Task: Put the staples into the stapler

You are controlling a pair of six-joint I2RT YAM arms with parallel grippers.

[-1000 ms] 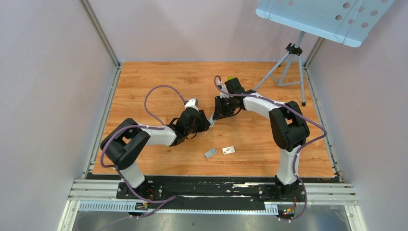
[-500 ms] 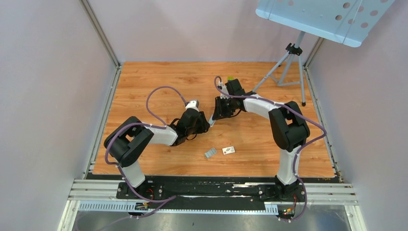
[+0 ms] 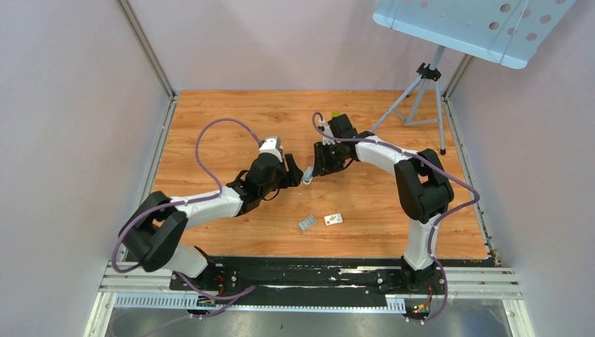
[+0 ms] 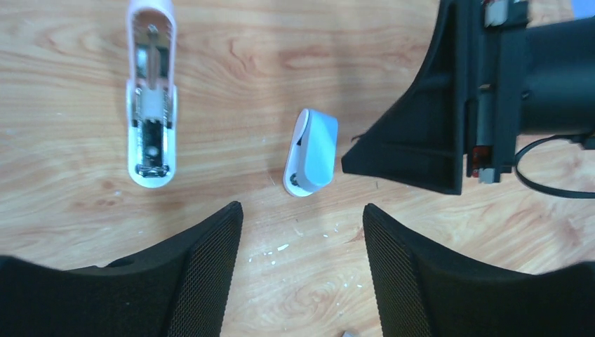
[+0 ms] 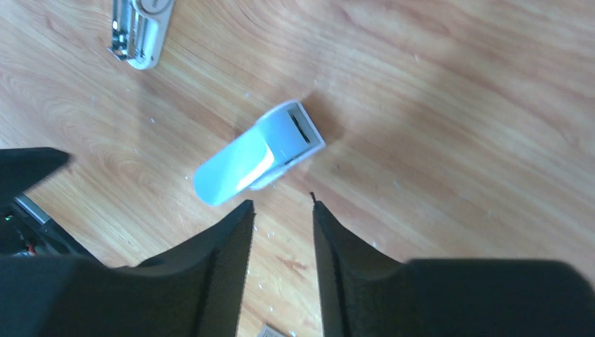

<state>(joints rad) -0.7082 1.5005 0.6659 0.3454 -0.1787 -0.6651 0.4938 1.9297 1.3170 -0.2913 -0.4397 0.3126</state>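
Two staplers lie on the table. In the left wrist view, a white stapler with an open metal channel (image 4: 149, 105) lies at the upper left. A small light-blue stapler (image 4: 311, 152) lies ahead of my open, empty left gripper (image 4: 302, 210). Both also show in the right wrist view: the light-blue one (image 5: 256, 156) just beyond my right gripper (image 5: 281, 205), which is narrowly open and empty, and the white one (image 5: 140, 24) farther off. The grey staples (image 3: 306, 223) lie on the table nearer the bases, apart from my left gripper (image 3: 296, 173) and my right gripper (image 3: 316, 168).
A small white card (image 3: 333, 220) lies right of the staples. A green-topped little box (image 3: 337, 114) peeks out behind the right wrist. A tripod stand (image 3: 421, 98) stands at the back right. The wooden table (image 3: 210, 119) is walled on three sides.
My left arm has swung its elbow down and left, and its gripper has drawn back from the right gripper. The light-blue stapler now lies uncovered between them. The right arm has barely moved.
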